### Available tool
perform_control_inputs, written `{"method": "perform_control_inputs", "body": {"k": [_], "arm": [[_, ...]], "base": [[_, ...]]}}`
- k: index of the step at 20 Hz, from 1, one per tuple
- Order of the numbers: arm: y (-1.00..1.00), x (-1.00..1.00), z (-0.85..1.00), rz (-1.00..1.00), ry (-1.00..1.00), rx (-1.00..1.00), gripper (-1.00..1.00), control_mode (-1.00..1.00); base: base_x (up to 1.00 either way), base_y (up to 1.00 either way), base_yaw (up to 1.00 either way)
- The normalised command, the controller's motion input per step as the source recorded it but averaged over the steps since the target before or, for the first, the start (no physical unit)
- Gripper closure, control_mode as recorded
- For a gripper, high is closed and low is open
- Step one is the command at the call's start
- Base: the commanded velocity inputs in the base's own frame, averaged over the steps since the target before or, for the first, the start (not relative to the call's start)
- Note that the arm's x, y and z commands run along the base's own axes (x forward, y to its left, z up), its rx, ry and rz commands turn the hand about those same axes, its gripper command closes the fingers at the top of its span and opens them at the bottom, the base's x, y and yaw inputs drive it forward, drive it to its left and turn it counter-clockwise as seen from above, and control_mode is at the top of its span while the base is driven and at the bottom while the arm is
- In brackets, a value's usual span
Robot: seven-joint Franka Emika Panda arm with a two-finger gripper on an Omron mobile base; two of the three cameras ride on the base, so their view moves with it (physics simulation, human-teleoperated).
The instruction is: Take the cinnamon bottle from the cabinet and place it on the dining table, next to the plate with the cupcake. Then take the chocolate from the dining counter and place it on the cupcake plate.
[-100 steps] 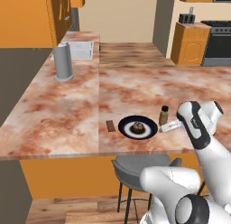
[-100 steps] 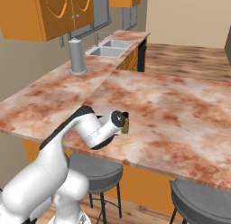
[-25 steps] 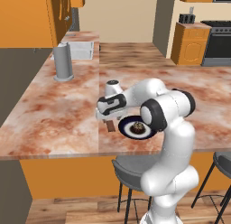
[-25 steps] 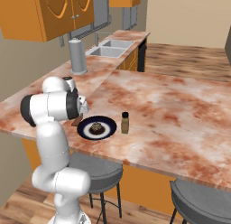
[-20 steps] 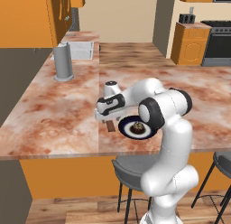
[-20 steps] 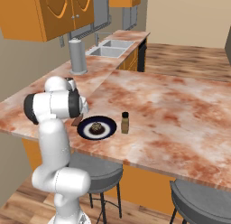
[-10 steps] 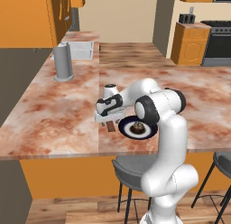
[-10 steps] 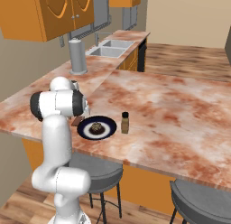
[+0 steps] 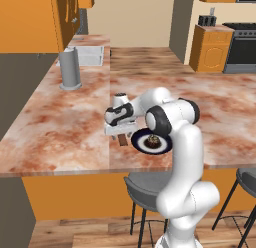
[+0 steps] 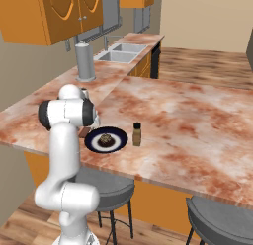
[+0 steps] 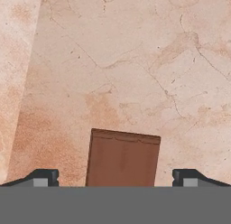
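Gripper (image 11: 115, 178) spread wide — tips apart at bottom left and bottom right of hand view, holding nothing. Hand sits lower than half a second ago. Chocolate (image 11: 122, 158) lies flat on the counter (image 11: 135, 60) between the tips, bottom centre — beyond it the plate (image 9: 137, 141) with cupcake (image 9: 153, 141), then the bottle (image 10: 137, 134).
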Motion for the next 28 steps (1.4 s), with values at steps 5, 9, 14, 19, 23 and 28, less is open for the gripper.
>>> {"method": "perform_control_inputs", "body": {"k": [5, 9, 14, 19, 23, 28], "arm": [[0.01, 0.22, -0.15, 0.00, 0.01, 0.00, -1.00, -1.00], [0.04, 0.06, -0.31, 0.00, 0.04, -0.02, -1.00, -1.00], [0.02, -0.07, -0.46, 0.00, 0.07, -0.04, -1.00, -1.00], [0.00, -0.12, -0.46, 0.00, 0.05, -0.01, -1.00, -1.00], [0.00, -0.23, -0.52, 0.00, 0.02, 0.00, -1.00, -1.00], [0.00, -0.35, -0.55, 0.00, 0.00, 0.00, -1.00, -1.00]], "base": [[0.00, 0.00, 0.00], [0.00, 0.00, 0.00], [0.00, 0.00, 0.00], [0.00, 0.00, 0.00], [0.00, 0.00, 0.00], [0.00, 0.00, 0.00]]}}
